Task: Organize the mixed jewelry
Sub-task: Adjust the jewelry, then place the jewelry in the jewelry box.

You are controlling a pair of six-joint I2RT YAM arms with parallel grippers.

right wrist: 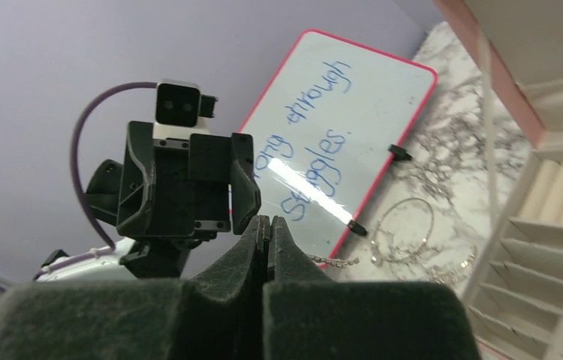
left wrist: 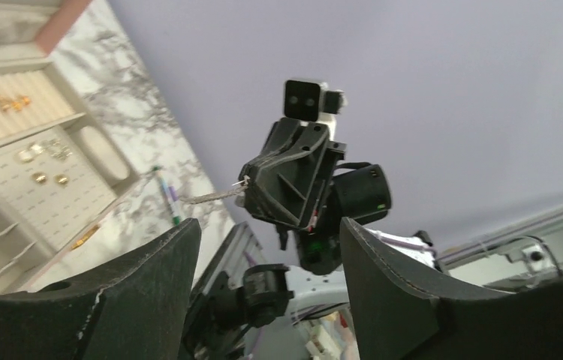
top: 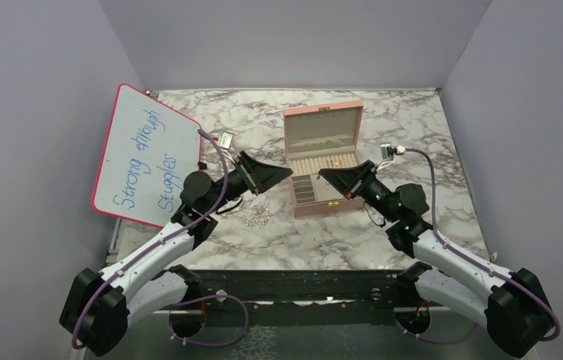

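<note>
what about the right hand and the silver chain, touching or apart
Touching. The left wrist view shows the silver chain pinched at the tip of the shut right hand.

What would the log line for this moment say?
left gripper: open, empty | right gripper: shut on chain | box: lid open

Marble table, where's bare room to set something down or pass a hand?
Bare: the strip behind the pink jewelry box, the patch between it and the right wall, the front strip at the near edge. Crowded: whiteboard to box front, with loose jewelry, left claw, and right claw holding a silver chain.
</note>
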